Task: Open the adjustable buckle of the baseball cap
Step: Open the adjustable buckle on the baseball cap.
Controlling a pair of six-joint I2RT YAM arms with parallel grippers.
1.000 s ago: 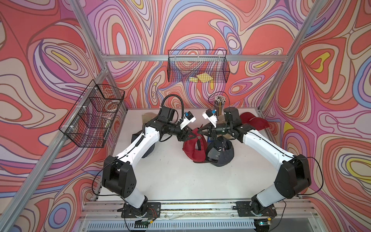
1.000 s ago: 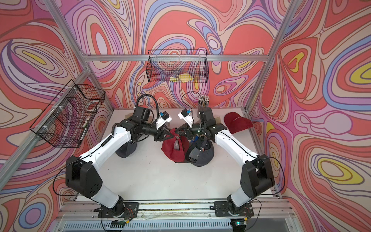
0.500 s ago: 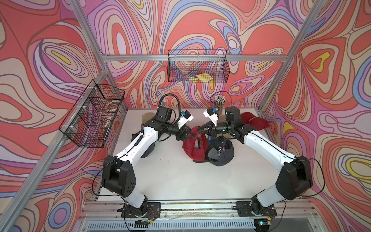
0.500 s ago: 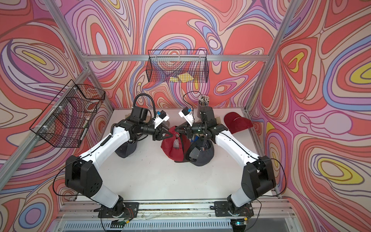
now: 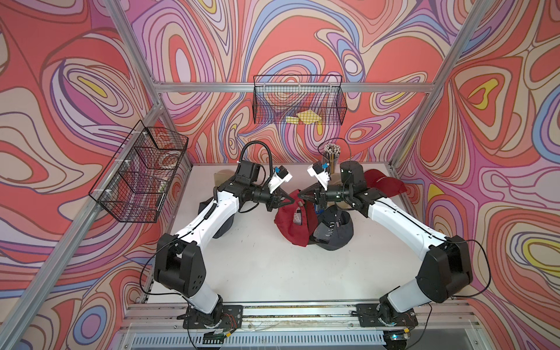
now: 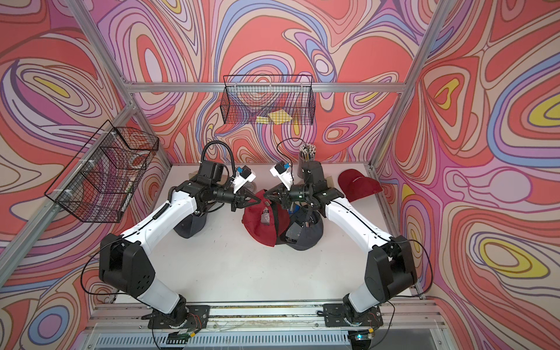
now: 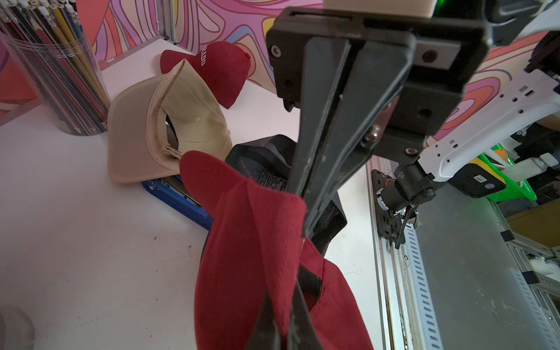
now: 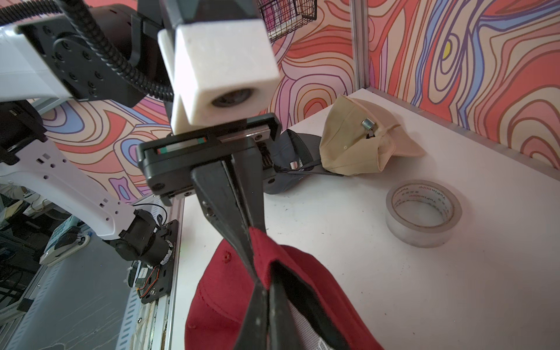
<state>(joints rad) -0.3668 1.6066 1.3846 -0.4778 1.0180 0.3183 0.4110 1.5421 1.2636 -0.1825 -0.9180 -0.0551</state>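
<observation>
While left gripper [image 5: 293, 201] and right gripper [image 5: 299, 196] pinch red cap [image 5: 290, 226] | cup [image 5: 331, 162] holds pencils [image 5: 331, 149] | basket [image 5: 266, 100]: yellow sheets [image 5: 305, 118]

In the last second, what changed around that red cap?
The left gripper edged in toward the red cap and closed on its rear band. The right gripper stayed clamped on the same band. The cap and the grey cap beside it kept their places.

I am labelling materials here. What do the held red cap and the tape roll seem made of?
The held red cap: woven cloth, matte; fine ribbed weave shows and it folds softly. The tape roll: probably clear plastic film, glossy; grey translucent wall, printed pale core, perhaps cardboard.
</observation>
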